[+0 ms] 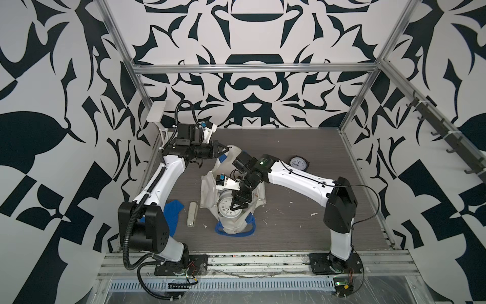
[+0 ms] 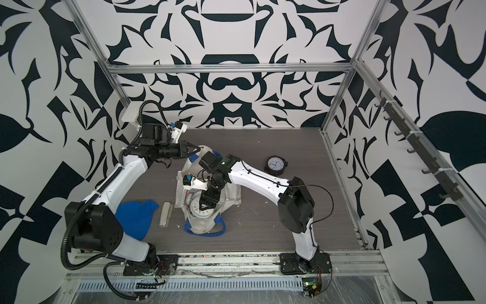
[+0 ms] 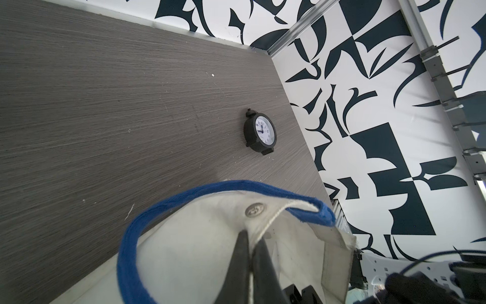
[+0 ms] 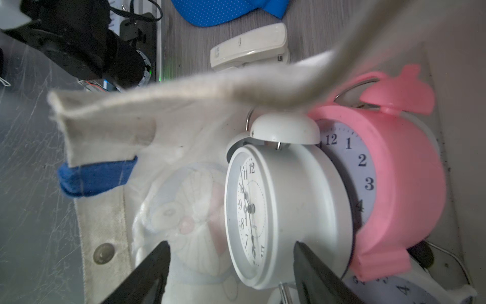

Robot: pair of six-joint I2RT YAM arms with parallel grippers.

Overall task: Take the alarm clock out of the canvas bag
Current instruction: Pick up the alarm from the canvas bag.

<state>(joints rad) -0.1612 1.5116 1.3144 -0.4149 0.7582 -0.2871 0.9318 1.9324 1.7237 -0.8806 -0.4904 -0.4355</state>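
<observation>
Presently in hand: seating the right gripper (image 4: 231, 244) around the white twin-bell alarm clock (image 4: 284, 210).
Right fingers: spread wide, gripping nothing. The clock case stands between them, one finger clear of its front and the other close against its back.
Left gripper (image 3: 251, 238): pinched closed on the canvas bag (image 3: 184, 250) rim beside the snap button (image 3: 254, 209), holding the mouth open.
Clock location: inside the bag, between the right fingers. A pink alarm clock (image 4: 402, 171) sits just behind the rear finger.
Procedure: centre the case and close on front and back. Keep off the bells (image 4: 285, 130) and the pink clock, then lift out through the mouth.
</observation>
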